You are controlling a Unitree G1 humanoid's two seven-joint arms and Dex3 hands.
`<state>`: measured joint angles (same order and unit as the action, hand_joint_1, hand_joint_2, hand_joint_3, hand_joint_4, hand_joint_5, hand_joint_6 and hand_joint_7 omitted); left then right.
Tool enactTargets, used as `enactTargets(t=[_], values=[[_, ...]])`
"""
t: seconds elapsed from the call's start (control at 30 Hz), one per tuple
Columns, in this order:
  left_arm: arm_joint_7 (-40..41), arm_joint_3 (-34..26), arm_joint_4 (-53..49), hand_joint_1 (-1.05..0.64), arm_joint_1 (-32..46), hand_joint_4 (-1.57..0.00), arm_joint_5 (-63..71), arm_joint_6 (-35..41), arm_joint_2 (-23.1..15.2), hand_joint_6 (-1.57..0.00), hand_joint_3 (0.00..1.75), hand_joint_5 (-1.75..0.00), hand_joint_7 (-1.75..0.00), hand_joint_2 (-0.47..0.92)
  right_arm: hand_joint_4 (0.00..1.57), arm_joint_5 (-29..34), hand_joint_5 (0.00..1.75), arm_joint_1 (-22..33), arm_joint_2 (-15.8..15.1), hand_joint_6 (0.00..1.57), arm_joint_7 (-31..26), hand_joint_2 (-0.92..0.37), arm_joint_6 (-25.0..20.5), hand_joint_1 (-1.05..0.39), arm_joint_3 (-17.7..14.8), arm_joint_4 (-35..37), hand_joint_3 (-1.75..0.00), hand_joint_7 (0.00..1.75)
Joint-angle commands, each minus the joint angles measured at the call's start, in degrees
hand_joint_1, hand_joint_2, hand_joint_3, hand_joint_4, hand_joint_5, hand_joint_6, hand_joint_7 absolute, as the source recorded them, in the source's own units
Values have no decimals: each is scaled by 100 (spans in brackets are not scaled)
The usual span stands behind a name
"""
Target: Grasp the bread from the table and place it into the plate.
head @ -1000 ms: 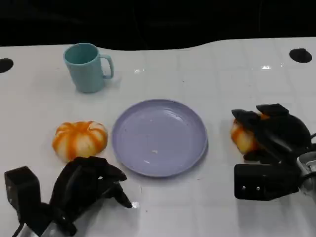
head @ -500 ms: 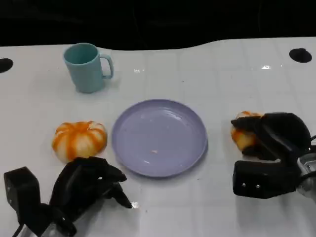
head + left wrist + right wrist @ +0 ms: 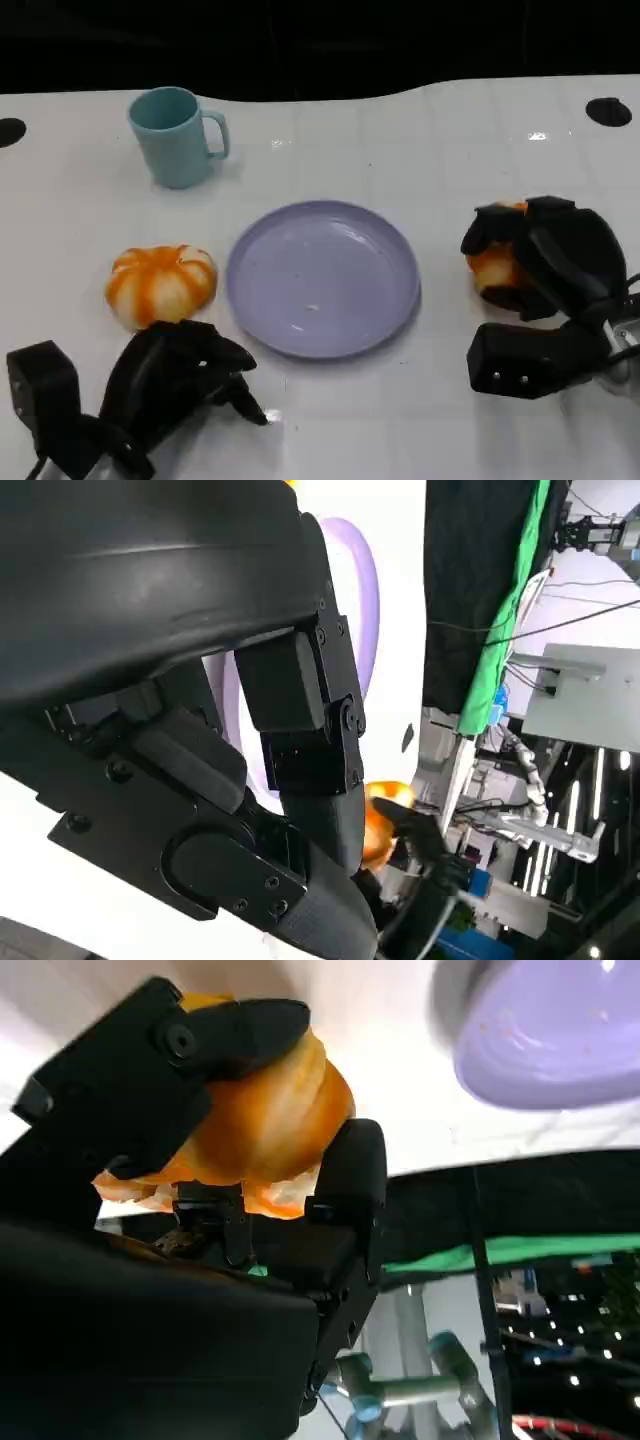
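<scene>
Head view: right hand [image 3: 545, 262] near the table's [image 3: 450, 150] right edge, fingers wrapped around a bread [image 3: 493, 268]. Orange crust shows between the black fingers on the side facing the plate [image 3: 322, 277]. Cannot tell from here if the bread is off the surface or touching it. Plate sits mid-table, nothing on it but a few small specks, well clear of the held bread. A second bread [image 3: 161, 284], orange with white stripes, lies just beside the plate's left rim, not touching it. Left hand [image 3: 175, 372] hovers over the near-left part of the table, just on the near side of that second bread, fingers curled in, holding nothing. Teal mug [image 3: 177, 135] stands upright toward the far-left corner, handle pointing toward the table's middle. Dark round spots on the table at the far-right and far-left edges.

Left wrist view: left hand [image 3: 300, 720] up close, black shell and fingers folded in, nothing in them. Plate [image 3: 362, 575] rim visible past the fingers. Beyond it the other bread [image 3: 378, 825] shows orange, with the right hand's [image 3: 415, 830] dark fingers on it.

Right wrist view: right hand [image 3: 230, 1120] fingers clamp the bread [image 3: 265, 1125] from both sides; one finger lies across its top, another presses on the opposite side. Plate [image 3: 550, 1025] sits apart from the bread, white table between them.
</scene>
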<state>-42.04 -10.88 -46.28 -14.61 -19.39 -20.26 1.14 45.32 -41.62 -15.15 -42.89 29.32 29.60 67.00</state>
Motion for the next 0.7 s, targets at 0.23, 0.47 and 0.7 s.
enactTargets(t=[0.23,0.47,0.7], values=[[95,-16,50,-105,68,-157,31,30,-81,-157,0,-59,-18,73,100,-261,175,-65,31,84,-350,-29,475,-5,-196,-467,-131,157],[108,-11,-23,-105,35,-157,72,-57,-92,-157,1,-59,-19,75,102,-700,175,-115,288,77,307,-27,950,-4,-396,-951,-139,173],[87,-31,-29,-105,52,-157,81,-64,-107,-157,0,-59,-19,74,101,-789,175,-264,623,77,1235,-24,909,-7,-346,-1334,-144,170]])
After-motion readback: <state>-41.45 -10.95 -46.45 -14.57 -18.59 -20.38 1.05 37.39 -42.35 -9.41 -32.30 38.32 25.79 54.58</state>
